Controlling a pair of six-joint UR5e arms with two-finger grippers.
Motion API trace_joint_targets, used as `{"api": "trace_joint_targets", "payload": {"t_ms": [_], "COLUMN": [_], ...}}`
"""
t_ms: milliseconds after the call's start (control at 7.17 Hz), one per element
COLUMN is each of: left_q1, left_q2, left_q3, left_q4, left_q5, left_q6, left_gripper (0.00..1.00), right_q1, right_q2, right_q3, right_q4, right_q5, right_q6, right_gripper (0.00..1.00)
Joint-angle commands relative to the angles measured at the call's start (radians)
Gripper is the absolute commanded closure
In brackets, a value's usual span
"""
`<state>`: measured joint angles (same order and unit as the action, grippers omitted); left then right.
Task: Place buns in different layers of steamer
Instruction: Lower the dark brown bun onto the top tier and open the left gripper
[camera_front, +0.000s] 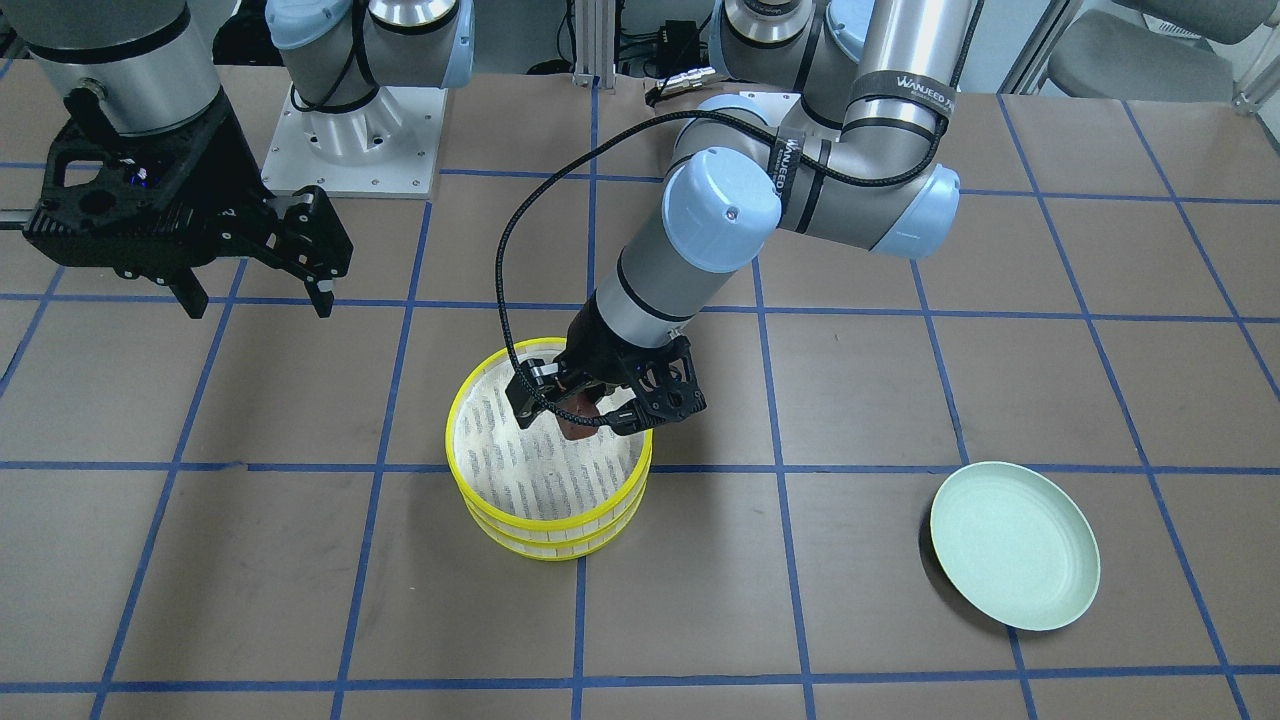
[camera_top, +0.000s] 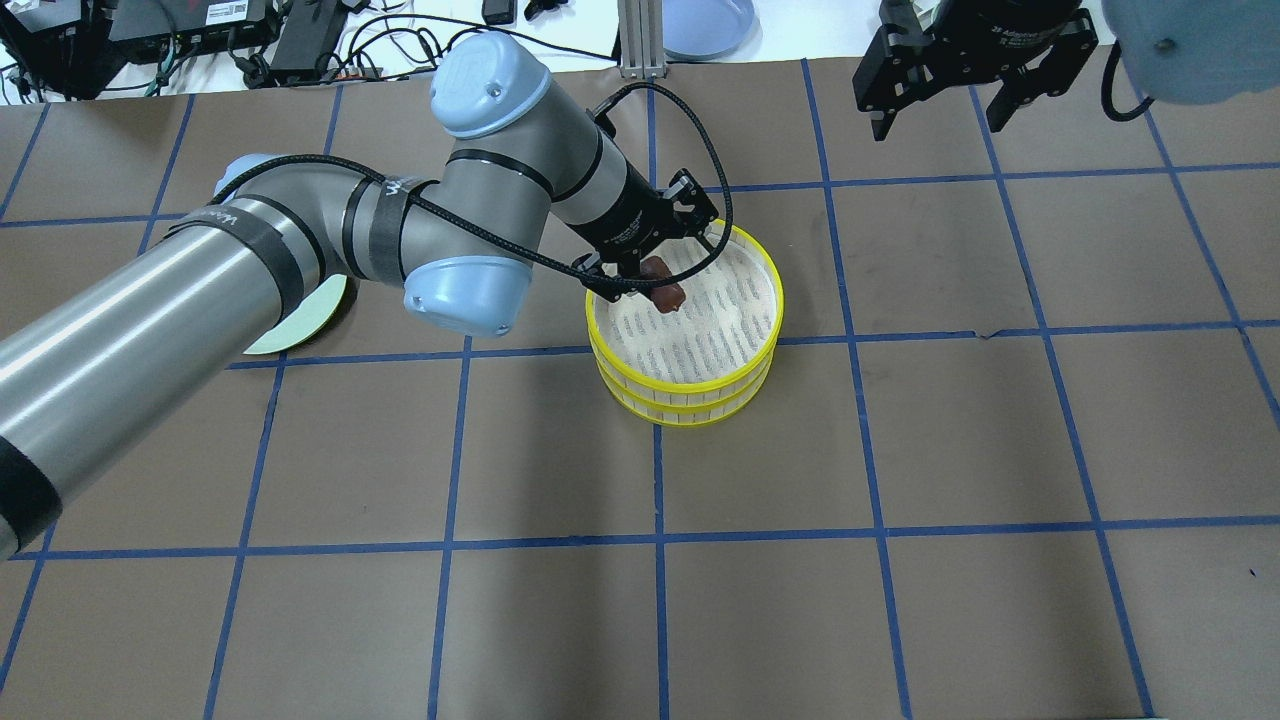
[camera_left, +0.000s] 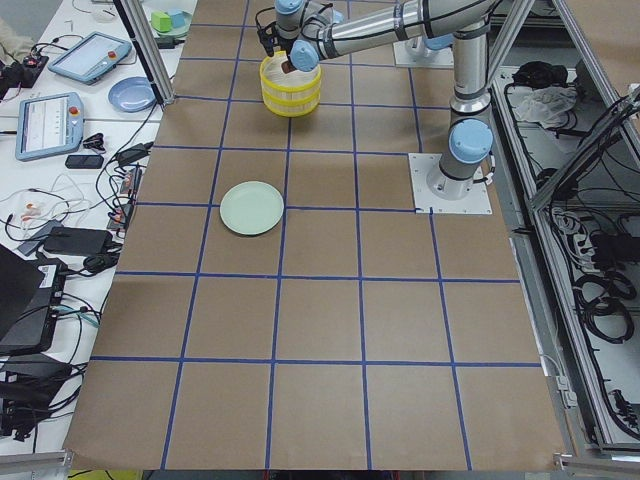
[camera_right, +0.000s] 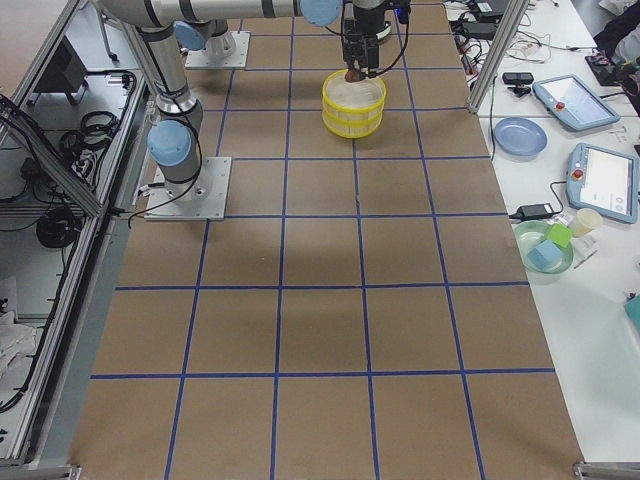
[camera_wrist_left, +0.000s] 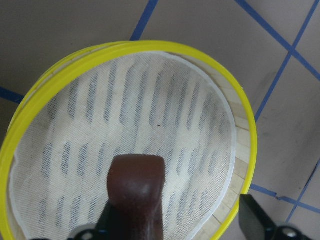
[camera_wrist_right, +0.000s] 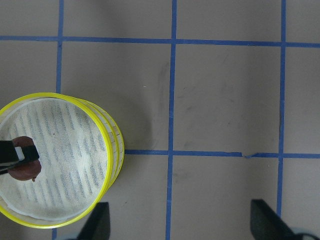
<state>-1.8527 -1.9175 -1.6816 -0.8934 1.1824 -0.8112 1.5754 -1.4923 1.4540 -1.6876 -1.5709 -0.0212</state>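
The left gripper (camera_front: 577, 418), opening on the brown bun (camera_wrist_left: 136, 192), releases it over the top tier (camera_top: 779, 300) near its edge; lowering a bun toward centre until its base meets the mesh (camera_wrist_left: 150, 100) before releasing should prevent rolling, while the right gripper (camera_front: 255, 300) idles agape.

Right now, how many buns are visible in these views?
1. The brown bun is being released from the left gripper, over the top steamer tier. No white bun is visible; it may be hidden in the lower tier.

Glossy brown bun (camera_top: 665, 295), being released, hangs over the white mesh atop two stacked yellow-rimmed steamer tiers (camera_top: 690, 403)
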Motion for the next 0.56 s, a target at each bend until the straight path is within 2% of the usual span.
{"api": "trace_joint_targets", "payload": {"t_ms": [0, 279, 419], "left_q1": [0.0, 0.01, 0.042], "left_q2": [0.006, 0.026, 0.041], "left_q3": [0.002, 0.017, 0.032], "left_q4": [-0.007, -0.009, -0.012], "left_q5": [0.006, 0.011, 0.034], "left_q6": [0.0, 0.024, 0.117], "left_gripper": [0.0, 0.0, 0.0], "right_q1": [0.0, 0.0, 0.0], "right_q2": [0.0, 0.0, 0.0], "right_q3": [0.002, 0.002, 0.002], "right_q4": [-0.001, -0.001, -0.001], "right_q5": [0.002, 0.002, 0.002], "right_q6": [0.004, 0.004, 0.004], "right_gripper": [0.0, 0.0, 0.0]}}
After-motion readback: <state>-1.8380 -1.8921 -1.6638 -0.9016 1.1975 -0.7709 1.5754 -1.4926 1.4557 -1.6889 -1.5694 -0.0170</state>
